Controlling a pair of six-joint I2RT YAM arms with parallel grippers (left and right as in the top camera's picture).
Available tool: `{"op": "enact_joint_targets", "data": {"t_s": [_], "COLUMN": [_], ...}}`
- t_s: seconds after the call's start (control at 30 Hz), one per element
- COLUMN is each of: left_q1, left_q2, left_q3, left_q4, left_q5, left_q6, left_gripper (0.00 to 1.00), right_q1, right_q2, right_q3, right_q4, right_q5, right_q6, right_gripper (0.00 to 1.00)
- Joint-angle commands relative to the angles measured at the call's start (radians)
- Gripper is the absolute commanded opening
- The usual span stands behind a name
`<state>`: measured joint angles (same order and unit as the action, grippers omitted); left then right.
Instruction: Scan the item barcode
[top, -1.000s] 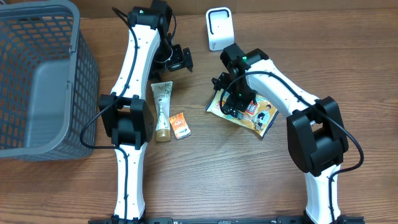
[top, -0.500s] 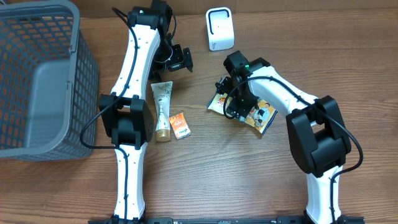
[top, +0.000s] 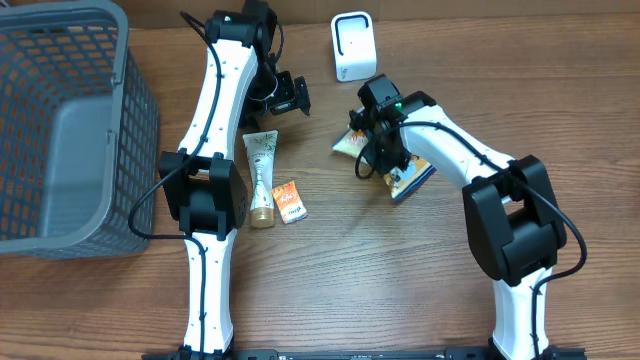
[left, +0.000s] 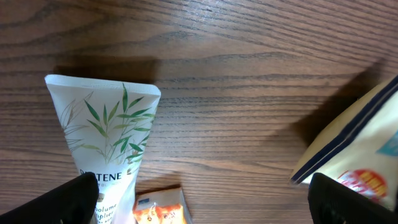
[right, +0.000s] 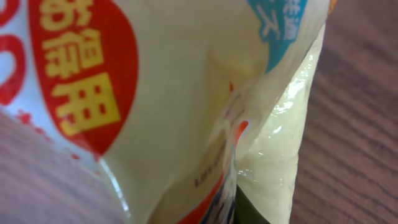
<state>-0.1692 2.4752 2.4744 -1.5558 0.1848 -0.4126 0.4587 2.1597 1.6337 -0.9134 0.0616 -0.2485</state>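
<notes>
Near the back edge of the table (top: 400, 290), seen from overhead, a white scanner (top: 353, 47) stands upright. Just in front of it, the right gripper (top: 376, 150) is clamped on a yellow snack bag (top: 408, 172), which sits tilted and partly folded rather than flat. The left gripper (top: 292, 97) hangs to the left of the scanner with its fingers spread apart, holding nothing. Below it a white tube (top: 262, 172) lies lengthwise, its cap toward the front edge. A small orange packet (top: 290, 201) lies just beside the cap end. A gray basket (top: 140, 130) fills the back-left corner.

From the left wrist, 2 dark fingertips (left: 71, 199) show at the bottom corners, wide apart. The tube's flat end, printed with green leaves, lies at the left, a corner of the orange packet at the bottom. The bag's blue-edged corner reaches in from the right, a shadow beside it.

From the right wrist, the bag fills nearly the whole view. It shows a red patch with yellow characters and creased, shiny film. A strip of wood shows at the right, and the fingers themselves are hidden.
</notes>
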Motion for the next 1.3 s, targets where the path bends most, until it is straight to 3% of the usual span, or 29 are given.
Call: {"op": "enact_joint_targets", "data": {"t_s": [0.0, 0.3, 0.5, 0.73, 1.07, 1.27], "left_q1": [0.005, 0.005, 0.005, 0.005, 0.005, 0.005], "left_q2": [0.010, 0.010, 0.010, 0.010, 0.010, 0.010], "left_q3": [-0.006, -0.006, -0.006, -0.006, -0.006, -0.006], "left_q4": [0.002, 0.002, 0.002, 0.002, 0.002, 0.002], "left_q5": [-0.012, -0.012, -0.012, -0.012, -0.012, -0.012], "left_q6": [-0.006, -0.006, -0.006, -0.006, -0.006, -0.006], "left_gripper": [1.00, 1.00, 1.00, 1.00, 1.00, 1.00], "right_q1": [-0.006, -0.008, -0.008, -0.014, -0.016, -0.017], "right_q2": [0.011, 0.011, 0.012, 0.043, 0.196, 0.224], "right_q3": [0.115, 0.290, 0.292, 0.291, 0.291, 0.291], "right_q4": [0.029, 0.233, 0.523, 0.827, 1.091, 1.155], "right_q5": [-0.010, 0.082, 0.222, 0.244, 0.261, 0.335], "right_q6": [0.208, 0.310, 0.312, 0.302, 0.301, 0.301], "right_gripper": [0.04, 0.04, 0.04, 0.04, 0.04, 0.04]}}
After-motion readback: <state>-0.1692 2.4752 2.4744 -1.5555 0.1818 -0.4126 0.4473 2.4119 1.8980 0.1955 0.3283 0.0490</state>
